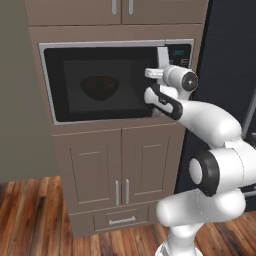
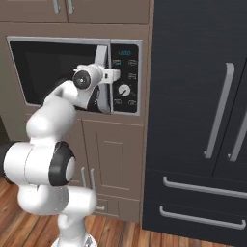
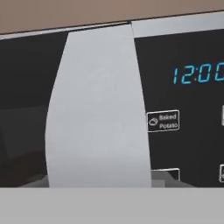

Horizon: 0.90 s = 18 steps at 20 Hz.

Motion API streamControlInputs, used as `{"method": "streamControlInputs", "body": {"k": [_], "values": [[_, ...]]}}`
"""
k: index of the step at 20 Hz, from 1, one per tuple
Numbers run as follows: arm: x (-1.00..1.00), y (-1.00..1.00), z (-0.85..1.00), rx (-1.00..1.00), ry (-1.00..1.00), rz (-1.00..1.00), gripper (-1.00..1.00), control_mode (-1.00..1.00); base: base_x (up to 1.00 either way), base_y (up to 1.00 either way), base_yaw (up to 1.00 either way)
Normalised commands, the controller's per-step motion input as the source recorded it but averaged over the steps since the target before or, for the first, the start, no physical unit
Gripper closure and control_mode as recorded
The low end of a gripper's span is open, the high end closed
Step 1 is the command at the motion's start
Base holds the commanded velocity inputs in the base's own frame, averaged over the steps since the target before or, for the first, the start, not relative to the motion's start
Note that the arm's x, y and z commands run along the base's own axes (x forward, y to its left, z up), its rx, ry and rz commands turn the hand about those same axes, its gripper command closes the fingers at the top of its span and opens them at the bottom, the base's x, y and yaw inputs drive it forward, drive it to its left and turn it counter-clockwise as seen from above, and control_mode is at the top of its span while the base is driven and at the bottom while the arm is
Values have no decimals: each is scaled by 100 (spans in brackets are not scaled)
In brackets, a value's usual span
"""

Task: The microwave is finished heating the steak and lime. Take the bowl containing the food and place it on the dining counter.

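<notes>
The microwave (image 1: 100, 82) is built into the cabinet wall with its dark glass door closed. Through the glass the bowl (image 1: 100, 87) shows dimly as a dark round shape on the left of the cavity. The steak and the lime cannot be made out behind the glass. My gripper (image 1: 161, 75) (image 2: 108, 75) is at the grey door handle (image 1: 163, 56) (image 2: 102, 57), about mid-height, closed around it. Up close, the handle (image 3: 98, 109) stands right in front of the hand camera. The dining counter is out of view.
The control panel (image 2: 126, 79) with clock (image 3: 199, 74) and dial sits right of the handle. Brown cabinet doors (image 1: 120, 165) lie below the microwave, more cabinets above. A tall black fridge (image 2: 202, 120) stands to the right. The floor (image 1: 30, 220) is wood.
</notes>
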Motion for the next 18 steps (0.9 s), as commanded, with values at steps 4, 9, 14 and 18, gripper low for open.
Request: {"method": "streamControlInputs", "body": {"k": [4,9,14,18], "values": [[-85,10,30,0,5,3,100,-100,0,0,0],[-94,39,42,0,7,0,100,-100,0,0,0],[-100,54,35,0,4,0,100,-100,0,0,0],[-100,63,32,0,3,-1,100,-100,0,0,0]]}}
